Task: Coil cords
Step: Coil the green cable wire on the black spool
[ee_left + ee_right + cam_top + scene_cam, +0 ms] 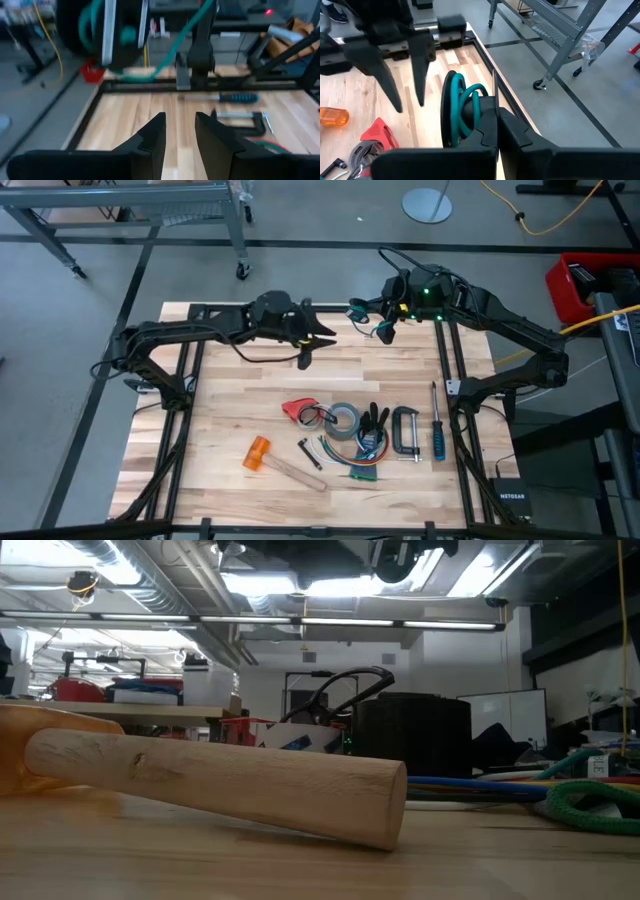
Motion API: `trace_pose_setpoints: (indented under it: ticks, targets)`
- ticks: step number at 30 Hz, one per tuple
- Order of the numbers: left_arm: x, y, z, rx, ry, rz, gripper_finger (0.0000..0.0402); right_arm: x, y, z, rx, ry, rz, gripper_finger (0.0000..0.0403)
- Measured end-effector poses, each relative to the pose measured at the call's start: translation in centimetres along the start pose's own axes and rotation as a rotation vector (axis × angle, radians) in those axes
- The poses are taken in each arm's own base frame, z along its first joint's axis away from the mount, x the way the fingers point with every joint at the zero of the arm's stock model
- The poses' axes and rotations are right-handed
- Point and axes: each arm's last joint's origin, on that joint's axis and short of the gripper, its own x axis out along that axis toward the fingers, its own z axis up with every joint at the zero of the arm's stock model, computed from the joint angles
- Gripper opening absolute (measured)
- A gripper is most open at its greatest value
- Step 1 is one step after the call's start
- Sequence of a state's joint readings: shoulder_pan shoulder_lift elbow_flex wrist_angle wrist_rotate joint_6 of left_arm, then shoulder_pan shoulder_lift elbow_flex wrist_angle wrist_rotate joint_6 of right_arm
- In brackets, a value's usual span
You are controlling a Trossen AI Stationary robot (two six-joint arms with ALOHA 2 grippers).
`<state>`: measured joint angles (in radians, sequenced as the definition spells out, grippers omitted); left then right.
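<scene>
Both grippers hover at the table's twelve o'clock edge. Right gripper [497,125] clenches the coiled cord [462,107]; left gripper [179,137] hangs released, holding nothing.

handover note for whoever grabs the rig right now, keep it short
Right gripper: shut on the cord, a teal and dark coil held in the air over the table's far edge.
Left gripper: open, empty, raised over the far middle of the table, tips pointing toward the coil.
Done: cord looks gathered into loops in the right gripper.
Left: whether any loose tail is left I cannot tell; if so, wind it in, then set the coil down.
Tools along the near side (hammer, clamp, screwdriver) lie apart from both grippers.
</scene>
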<state>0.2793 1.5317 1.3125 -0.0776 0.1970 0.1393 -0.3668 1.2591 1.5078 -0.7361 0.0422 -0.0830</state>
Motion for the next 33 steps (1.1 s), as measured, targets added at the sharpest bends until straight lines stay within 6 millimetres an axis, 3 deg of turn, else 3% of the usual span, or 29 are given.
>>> trace_pose_setpoints:
  ticks: [9, 15, 25, 33]
  targets:
    - [-0.4, -2.1, 3.1, 0.161, -0.272, -0.018, 0.0098, 0.1, 0.0, 0.1, 0.001, -0.01, 0.0, 0.0001]
    - [-0.7, -2.5, 4.1, 0.18, -0.379, -0.01, 0.0098, 1.2, 0.1, 0.3, 0.012, -0.014, 0.028, 0.0001]
    - [-0.7, -2.8, 4.2, 0.17, -0.387, -0.021, 0.0098, 4.7, 0.4, 0.5, 0.012, -0.022, 0.067, 0.0001]
    - [-0.6, -2.6, 4.0, 0.166, -0.364, -0.018, 0.0098, 5.6, 0.5, 1.0, 0.01, -0.082, 0.115, 0.0001]
